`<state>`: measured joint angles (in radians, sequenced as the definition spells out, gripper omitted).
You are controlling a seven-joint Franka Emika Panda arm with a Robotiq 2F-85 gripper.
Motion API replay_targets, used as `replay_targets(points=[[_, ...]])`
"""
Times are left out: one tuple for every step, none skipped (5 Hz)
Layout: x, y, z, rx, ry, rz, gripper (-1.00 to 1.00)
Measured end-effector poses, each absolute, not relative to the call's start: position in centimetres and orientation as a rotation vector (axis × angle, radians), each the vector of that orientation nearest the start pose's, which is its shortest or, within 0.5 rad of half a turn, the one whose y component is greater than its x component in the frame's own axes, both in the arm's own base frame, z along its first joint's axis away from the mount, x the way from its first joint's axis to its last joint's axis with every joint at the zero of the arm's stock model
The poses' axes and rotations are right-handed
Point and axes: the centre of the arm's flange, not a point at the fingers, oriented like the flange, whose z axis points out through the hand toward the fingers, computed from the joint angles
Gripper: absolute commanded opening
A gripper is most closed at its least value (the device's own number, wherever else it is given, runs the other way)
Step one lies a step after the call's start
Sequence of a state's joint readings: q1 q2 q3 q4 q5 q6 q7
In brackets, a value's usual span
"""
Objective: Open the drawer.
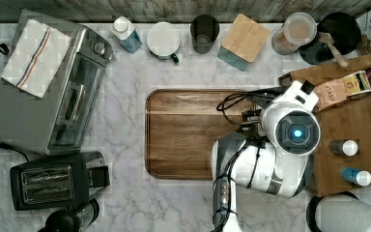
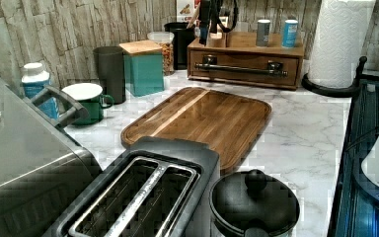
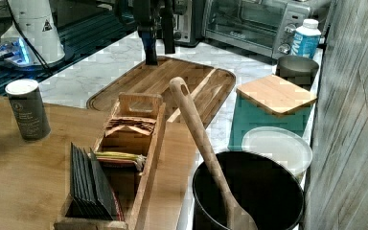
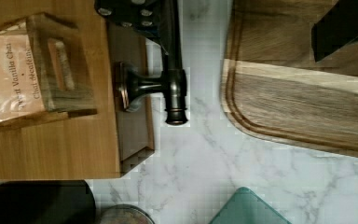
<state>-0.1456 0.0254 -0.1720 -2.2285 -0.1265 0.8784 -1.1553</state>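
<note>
The drawer (image 2: 244, 69) is seen in the left view at the far side of the marble worktop (image 2: 301, 143), set in a wooden box unit (image 2: 296, 51) beyond the cutting board (image 2: 202, 121), its front flush and its black bar handle (image 4: 175, 70) running across it. The gripper (image 2: 208, 27) is seen in the left view above the handle's left end, its upper part cut off by the frame edge and its tips lost against the dark items behind. The jaws are open, though in the wrist view only dark fragments of them are visible beside the handle's end post.
</note>
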Motion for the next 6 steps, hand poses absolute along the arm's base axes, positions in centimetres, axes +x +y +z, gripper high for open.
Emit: replay_targets(points=[[51.5, -18.7, 37.0, -3.296, -0.215, -0.229, 1.0], [50.3, -20.5, 36.3, -3.298, -0.158, -0.185, 1.0], [49.9, -22.4, 35.8, -3.314, -0.192, -0.234, 1.0], [49.4, -23.5, 35.3, -3.312, -0.203, -0.237, 1.0], [48.7, -23.7, 34.6, -3.301, -0.15, -0.296, 1.0], [47.8, -22.9, 33.3, -3.271, -0.113, -0.287, 1.0]])
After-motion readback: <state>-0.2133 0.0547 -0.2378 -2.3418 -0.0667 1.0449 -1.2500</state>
